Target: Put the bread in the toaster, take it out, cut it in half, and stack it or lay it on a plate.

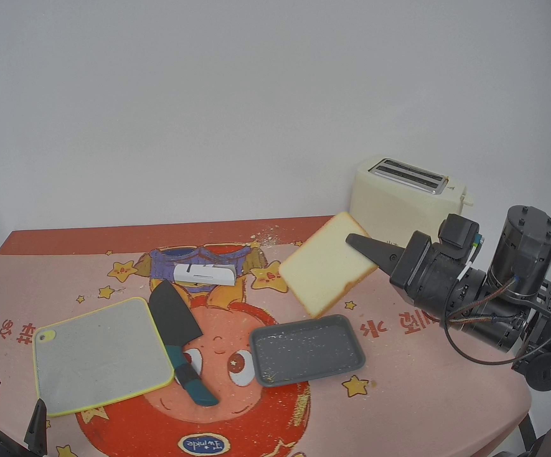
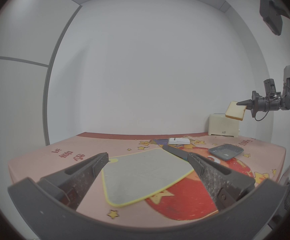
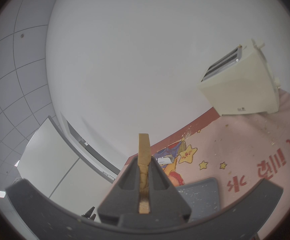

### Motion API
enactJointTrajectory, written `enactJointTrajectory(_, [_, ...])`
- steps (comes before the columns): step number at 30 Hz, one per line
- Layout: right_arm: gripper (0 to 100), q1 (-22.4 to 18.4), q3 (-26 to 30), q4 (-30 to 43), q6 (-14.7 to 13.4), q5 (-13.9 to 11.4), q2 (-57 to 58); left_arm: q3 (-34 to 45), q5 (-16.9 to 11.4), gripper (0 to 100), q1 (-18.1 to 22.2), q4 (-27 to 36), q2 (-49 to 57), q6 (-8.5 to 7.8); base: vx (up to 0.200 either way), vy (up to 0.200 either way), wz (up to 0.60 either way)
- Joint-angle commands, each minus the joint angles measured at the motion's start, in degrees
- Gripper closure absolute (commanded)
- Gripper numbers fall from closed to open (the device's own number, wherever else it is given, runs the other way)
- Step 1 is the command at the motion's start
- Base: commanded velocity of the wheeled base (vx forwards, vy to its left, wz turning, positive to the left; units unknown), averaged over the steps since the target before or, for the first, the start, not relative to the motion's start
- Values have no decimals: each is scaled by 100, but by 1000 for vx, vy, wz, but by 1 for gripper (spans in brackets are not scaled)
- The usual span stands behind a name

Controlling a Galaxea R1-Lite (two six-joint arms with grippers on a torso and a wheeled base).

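My right gripper is shut on a slice of bread, holding it in the air to the left of the cream toaster at the table's back right. From the right wrist view the bread is edge-on between the two fingers, and the toaster sits farther off with its two slots empty. The left wrist view catches the bread hanging above the toaster. Low at the table's front left corner my left gripper is open, with nothing between its fingers.
A grey tray-like plate with crumbs lies below the bread. A dark knife with a teal handle rests beside the grey, yellow-edged cutting board. A small white box lies behind them.
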State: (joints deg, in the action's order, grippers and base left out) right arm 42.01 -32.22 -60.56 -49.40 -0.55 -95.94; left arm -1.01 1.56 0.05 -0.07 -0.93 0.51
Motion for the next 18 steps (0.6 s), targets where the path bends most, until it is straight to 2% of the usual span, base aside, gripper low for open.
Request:
enactJointTrajectory(1, [100, 44, 5, 1, 0, 2, -21, 101, 2, 0, 4, -1, 14, 2, 0, 200, 0])
enactJointTrajectory(18, [100, 62, 49, -8, 9, 11, -92, 101, 11, 0, 4, -1, 14, 2, 0, 200, 0])
